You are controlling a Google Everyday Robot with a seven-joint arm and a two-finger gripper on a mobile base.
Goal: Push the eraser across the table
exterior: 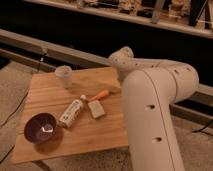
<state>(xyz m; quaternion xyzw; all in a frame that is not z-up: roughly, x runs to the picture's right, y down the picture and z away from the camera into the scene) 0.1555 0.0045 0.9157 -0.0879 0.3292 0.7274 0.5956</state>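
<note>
The eraser lies out of sight behind the white arm (155, 100) near the far right edge of the table (50, 95), so its long axis and heading cannot be told. The white bottle (71, 113) carries a label, but no writing on it can be read. The gripper sits low over that same far right edge, hidden behind the arm, its jaws clenched; whether they touch anything cannot be told. An orange stick (100, 95) and a pale block (96, 109) lie near the bottle.
</note>
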